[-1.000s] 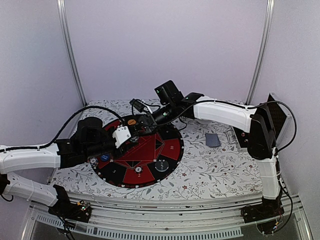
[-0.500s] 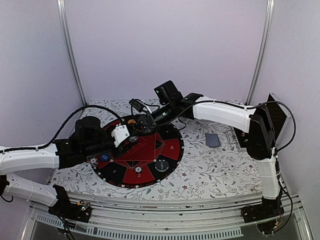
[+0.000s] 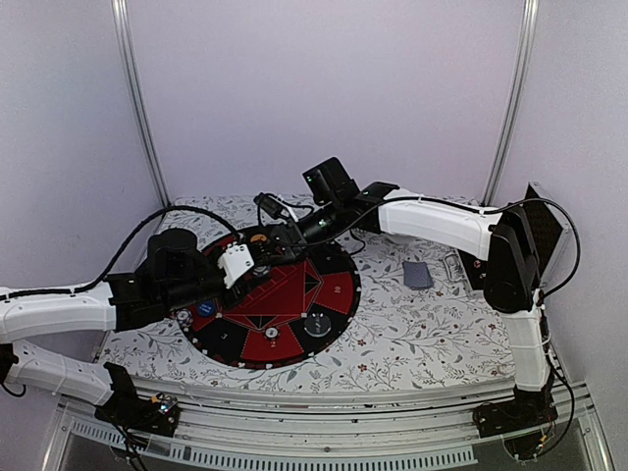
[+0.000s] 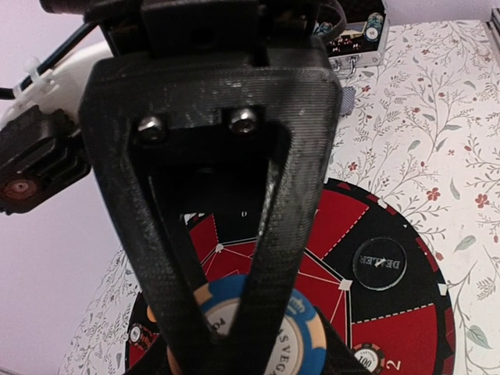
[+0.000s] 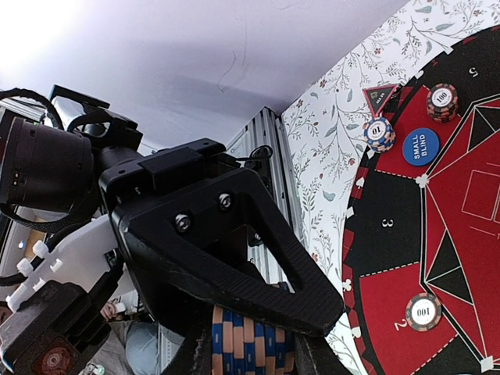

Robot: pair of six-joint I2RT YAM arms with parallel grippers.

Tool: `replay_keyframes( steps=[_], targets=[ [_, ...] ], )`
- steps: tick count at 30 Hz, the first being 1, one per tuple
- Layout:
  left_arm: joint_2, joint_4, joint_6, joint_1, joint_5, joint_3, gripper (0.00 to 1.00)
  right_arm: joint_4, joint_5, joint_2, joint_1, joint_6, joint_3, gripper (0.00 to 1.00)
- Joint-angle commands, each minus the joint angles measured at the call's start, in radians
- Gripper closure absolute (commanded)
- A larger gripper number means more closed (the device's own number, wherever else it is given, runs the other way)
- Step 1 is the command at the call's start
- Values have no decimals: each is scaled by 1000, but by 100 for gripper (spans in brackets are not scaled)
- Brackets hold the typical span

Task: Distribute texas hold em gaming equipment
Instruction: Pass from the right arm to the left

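Observation:
Both grippers meet over the back of the round red-and-black mat [image 3: 285, 304]. My right gripper [image 3: 282, 244] [image 5: 254, 351] is opening around a stack of blue-and-orange poker chips [image 5: 251, 349], edge-on between its fingers. My left gripper [image 3: 261, 258] [image 4: 226, 355] reaches at that stack. Its fingers [image 4: 273, 258] cross the face of a blue-and-orange chip [image 4: 301, 332], and their tips run out of the bottom of the left wrist view. On the mat lie a small-blind button [image 5: 420, 146], a dealer button [image 4: 378, 263] and single chips [image 5: 378, 133] [image 5: 442, 100] [image 5: 423, 311]. A grey-blue card deck [image 3: 417, 275] lies right of the mat.
A floral cloth [image 3: 422, 334] covers the table under the mat. An open metal case [image 3: 542, 224] stands at the far right edge, seen closed-end-on as a silver case [image 4: 361, 39] in the left wrist view. Cables [image 3: 196, 213] arc over the left arm.
My left gripper has stayed in place against the stack. The right arm and the things on the mat have stayed put.

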Motion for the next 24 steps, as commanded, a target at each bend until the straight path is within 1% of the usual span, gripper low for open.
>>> replay_keyframes(
  steps=[1,10,13,21,24],
  targets=[
    [-20,63,-10,-11,24,4,100,8,31,26,2,-8,20,71],
    [-27,64,-18,-9,46,1,100,16,-9,40,4,0,25,60],
    [-32,65,-24,-8,50,2,100,16,-9,43,4,3,22,59],
    [-40,73,-39,3,68,2,100,34,-31,56,4,20,23,60],
    [-41,76,-44,4,69,2,100,39,-39,61,4,26,24,70]
  ],
)
